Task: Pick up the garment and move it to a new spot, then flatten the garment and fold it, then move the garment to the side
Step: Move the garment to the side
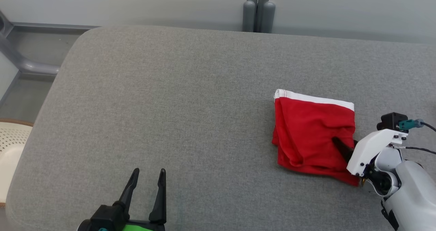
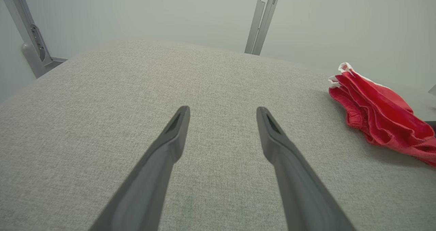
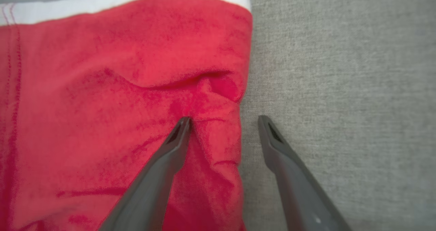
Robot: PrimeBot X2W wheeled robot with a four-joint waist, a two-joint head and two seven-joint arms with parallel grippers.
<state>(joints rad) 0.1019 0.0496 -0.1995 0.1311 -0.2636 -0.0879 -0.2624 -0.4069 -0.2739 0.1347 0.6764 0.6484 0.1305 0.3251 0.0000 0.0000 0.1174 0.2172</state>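
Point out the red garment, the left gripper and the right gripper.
red garment (image 1: 306,132): head view, middle of the red cloth.
left gripper (image 2: 222,108): left wrist view, midway between its open fingertips.
right gripper (image 3: 223,119): right wrist view, midway between fingertips, over the garment's edge.

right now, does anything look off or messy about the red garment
Slightly. The red garment is folded but not neat: its near edge bunches in uneven layers, and a crease puckers by its right edge, where one finger of the open right tool touches the cloth.
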